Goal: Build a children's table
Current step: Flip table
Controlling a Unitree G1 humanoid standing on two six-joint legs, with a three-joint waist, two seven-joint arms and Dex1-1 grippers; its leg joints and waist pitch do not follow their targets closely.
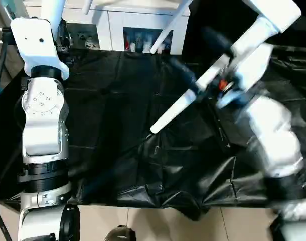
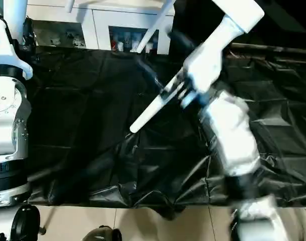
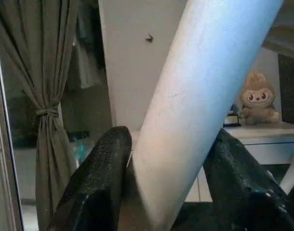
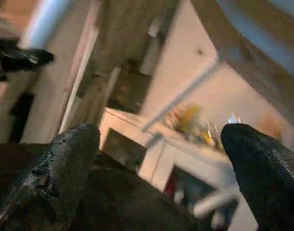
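Observation:
My left gripper is shut on a white tubular leg of the children's table, with a black finger pressed to each side. That leg rises out of the picture's top edge at the far left. Two more white legs slant near the top edge. A fourth leg slants across the middle above the black cloth, its thin tip low and its thick end running off the top right. My right gripper stands open with nothing between its fingers, and its arm sits just beside that leg. The tabletop is partly in view from below.
A black crinkled cloth covers the work surface below. A white cabinet with glass-fronted shelves stands behind it. Tiled floor runs along the near edge. A curtain and a plush toy are in the room beyond.

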